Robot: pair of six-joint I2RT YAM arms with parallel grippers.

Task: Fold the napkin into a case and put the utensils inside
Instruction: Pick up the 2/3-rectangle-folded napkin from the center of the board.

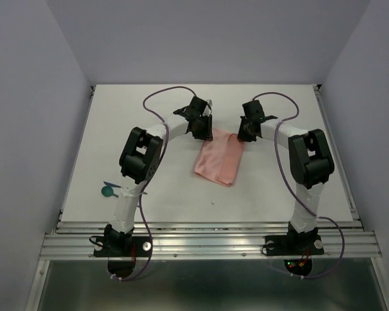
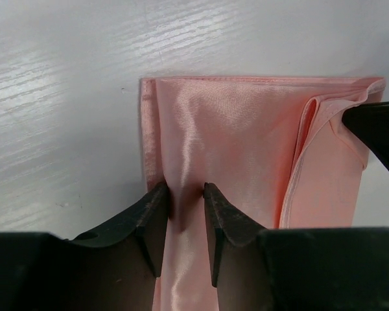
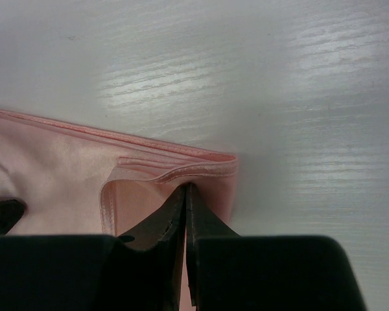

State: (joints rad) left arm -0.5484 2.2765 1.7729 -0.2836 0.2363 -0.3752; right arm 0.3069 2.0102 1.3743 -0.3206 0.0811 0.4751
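The teal utensils (image 1: 109,189), 1 round end visible and total count not resolvable, lie on the tabletop (image 1: 84,162), well apart from the left tool (image 2: 185,197) on its near left side. 1 folded napkin (image 1: 217,162) lies flat, reaching nearward from the 2 tools. Left tool: narrow, astride a raised ridge of cloth. Right tool (image 3: 185,194): closed on the layered far corner.

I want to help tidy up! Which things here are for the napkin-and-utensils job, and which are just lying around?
For the job:
- salmon-pink folded cloth napkin, pinched by the right claw
- teal-green plastic utensils, not yet picked up

Just lying about:
- thin purple cables
- silver metal rail
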